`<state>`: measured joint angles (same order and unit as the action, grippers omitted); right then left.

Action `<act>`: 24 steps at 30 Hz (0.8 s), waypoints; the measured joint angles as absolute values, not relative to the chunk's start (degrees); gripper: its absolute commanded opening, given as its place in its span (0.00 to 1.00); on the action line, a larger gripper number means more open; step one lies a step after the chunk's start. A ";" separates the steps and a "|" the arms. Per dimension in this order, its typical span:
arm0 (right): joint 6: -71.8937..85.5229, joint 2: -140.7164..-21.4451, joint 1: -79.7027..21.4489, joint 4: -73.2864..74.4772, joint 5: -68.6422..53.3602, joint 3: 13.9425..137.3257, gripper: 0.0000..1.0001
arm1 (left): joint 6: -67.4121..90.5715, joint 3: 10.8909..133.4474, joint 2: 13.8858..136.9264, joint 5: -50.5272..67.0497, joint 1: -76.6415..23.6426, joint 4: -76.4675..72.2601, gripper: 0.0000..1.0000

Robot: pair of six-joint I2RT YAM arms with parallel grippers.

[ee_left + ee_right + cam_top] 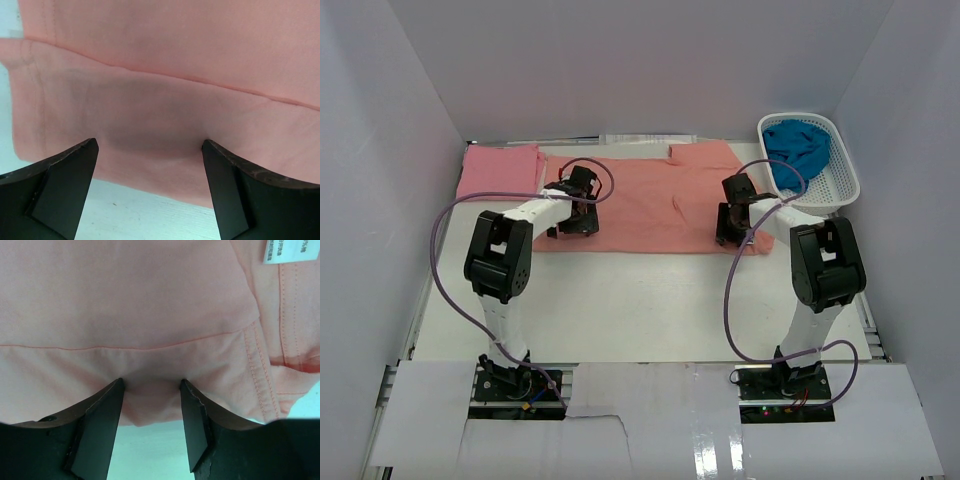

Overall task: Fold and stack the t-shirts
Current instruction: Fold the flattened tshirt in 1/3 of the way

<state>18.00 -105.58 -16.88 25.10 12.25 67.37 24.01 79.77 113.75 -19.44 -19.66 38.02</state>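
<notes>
While both arms reach over the table (640, 300), we find the salmon-orange t-shirt (640, 205) laid flat across the back middle of the surface, its long axis running left to right. We note a stitched hem at its left end in the left wrist view. The white neck label (290, 250) shows near the right end, so the collar end points toward the right side. A lengthwise fold line crosses the cloth in both wrist views. The left gripper (150, 145) sits over the near edge at the shirt's left end, fingers spread wide and released, with nothing between them but cloth lying flat below. The right gripper (151, 382) sits at the near edge toward the right end. Its fingers stand part-way apart with the shirt's edge in the gap, and they do not pinch it. The lighter pink t-shirt (500, 172) lies folded at the back left, just beside the salmon one. The teal-blue t-shirt (798, 145) lies crumpled inside the white basket (848, 185) at the back right.
</notes>
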 measured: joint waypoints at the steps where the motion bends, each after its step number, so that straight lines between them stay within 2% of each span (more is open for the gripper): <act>1: 18.28 -105.08 -16.97 25.08 12.51 66.78 0.55 | 24.51 79.33 113.49 -20.45 -20.10 37.85 0.97; 14: 24.58 -90.70 -19.84 26.06 13.56 50.19 0.55 | 36.45 58.98 98.28 -16.80 -22.76 35.40 0.98; 24: 29.63 -85.12 -22.85 31.03 14.09 45.45 0.55 | 50.09 47.29 86.08 -13.43 -23.44 43.62 0.98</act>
